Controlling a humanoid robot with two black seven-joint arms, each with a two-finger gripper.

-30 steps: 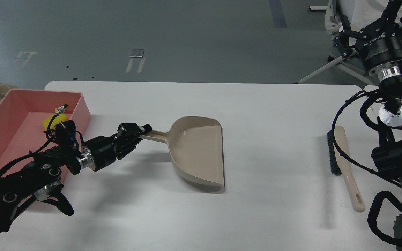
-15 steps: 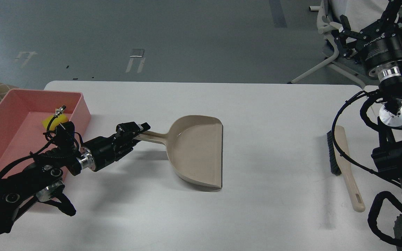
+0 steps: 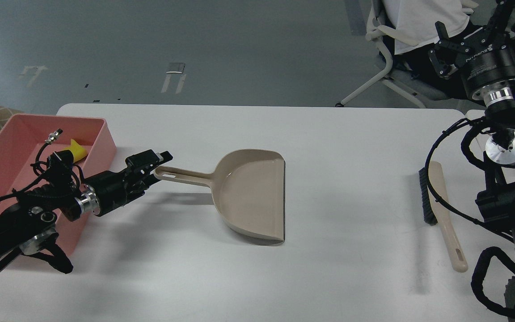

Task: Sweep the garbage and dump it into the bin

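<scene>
Shallow pink plastic bin (image 3: pixel 101 134) on white worktop (image 3: pixel 338 147) held yellow sponge scrap (image 3: pixel 76 151); beige dustpan (image 3: pixel 248 194) empty; left gripper (image 3: pixel 157 163) jaws parted beside handle; right gripper (image 3: pixel 447 49) unclear; brush (image 3: pixel 441 210) right

White table (image 3: pixel 329 147): pink bin (image 3: pixel 105 134) far left, beige dustpan (image 3: pixel 248 192) centre, brush (image 3: pixel 441 214) right.

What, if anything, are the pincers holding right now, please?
Nothing: the left pincer is open just off the dustpan handle's end; the right pincer hangs empty in the air.
</scene>
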